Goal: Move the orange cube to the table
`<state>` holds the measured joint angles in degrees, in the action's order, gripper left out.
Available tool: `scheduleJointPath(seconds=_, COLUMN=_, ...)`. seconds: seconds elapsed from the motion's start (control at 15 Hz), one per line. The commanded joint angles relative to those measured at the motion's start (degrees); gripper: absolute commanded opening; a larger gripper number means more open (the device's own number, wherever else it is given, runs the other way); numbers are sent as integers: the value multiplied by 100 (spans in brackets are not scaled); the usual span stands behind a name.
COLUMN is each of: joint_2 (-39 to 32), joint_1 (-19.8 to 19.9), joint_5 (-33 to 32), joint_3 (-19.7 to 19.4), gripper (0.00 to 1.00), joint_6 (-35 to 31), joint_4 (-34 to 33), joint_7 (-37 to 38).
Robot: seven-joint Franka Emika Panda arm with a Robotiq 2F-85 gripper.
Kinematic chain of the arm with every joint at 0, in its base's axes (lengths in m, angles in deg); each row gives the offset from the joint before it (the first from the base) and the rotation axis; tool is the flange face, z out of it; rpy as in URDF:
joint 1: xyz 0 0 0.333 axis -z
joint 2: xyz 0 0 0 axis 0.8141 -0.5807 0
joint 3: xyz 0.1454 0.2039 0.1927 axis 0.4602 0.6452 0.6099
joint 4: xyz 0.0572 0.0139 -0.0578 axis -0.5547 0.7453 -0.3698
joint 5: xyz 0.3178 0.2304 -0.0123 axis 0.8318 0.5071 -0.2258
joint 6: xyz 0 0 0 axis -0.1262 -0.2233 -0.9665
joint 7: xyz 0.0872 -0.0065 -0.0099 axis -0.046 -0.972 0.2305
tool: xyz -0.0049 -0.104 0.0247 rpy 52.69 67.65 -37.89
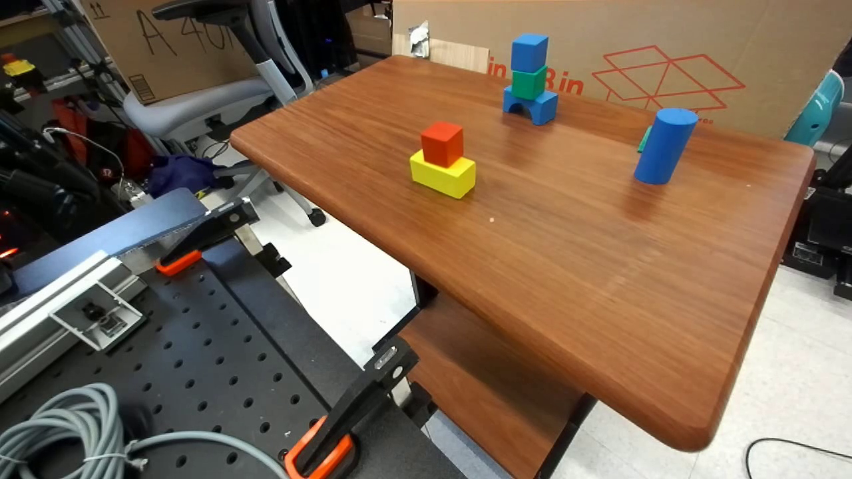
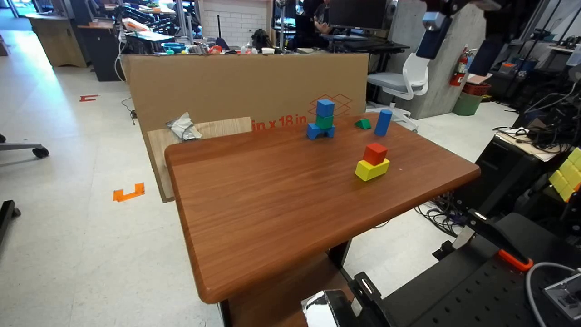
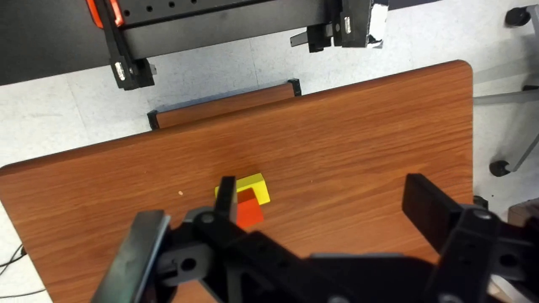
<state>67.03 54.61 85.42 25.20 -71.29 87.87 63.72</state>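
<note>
Small red-orange cube (image 1: 442, 144), plain-faced: perched on flat yellow rectangular block (image 1: 444, 181), not yet down on glossy reddish-brown wood-grain table (image 1: 566, 266). Black two-fingered gripper (image 2: 454, 62): spread wide, pinching nothing, hanging high between 1 and 2 o'clock from cube in an exterior view. In wrist view, cube at roughly 9 o'clock from mid-gap, partly hidden behind a finger (image 3: 226, 195). Step in hand, as judged: lining up for the pick. Shift towards 9 o'clock in wrist view to centre cube in the gap. Square pads to two opposite faces, then descend straight. Stop with fingertips above yellow block's top, else likely to drag it along. Pinch gently, lift straight up before any sideways travel. Set flat on the wood, in an exterior view towards 4 or 5 o'clock from present spot, well away from upright blue cylinder (image 1: 665, 148) at 3 o'clock and blue-green-blue block stack (image 1: 530, 84) at 2 o'clock; likely easy to topple, by the look of both. Release only once seated, then back off upwards.
</note>
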Motion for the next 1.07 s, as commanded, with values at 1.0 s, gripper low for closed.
scheduleJointPath(seconds=1.0, joint_2=-2008, joint_1=99, joint_5=-969, joint_3=40, gripper=100, joint_6=-1502, joint_4=-1055, joint_7=-473)
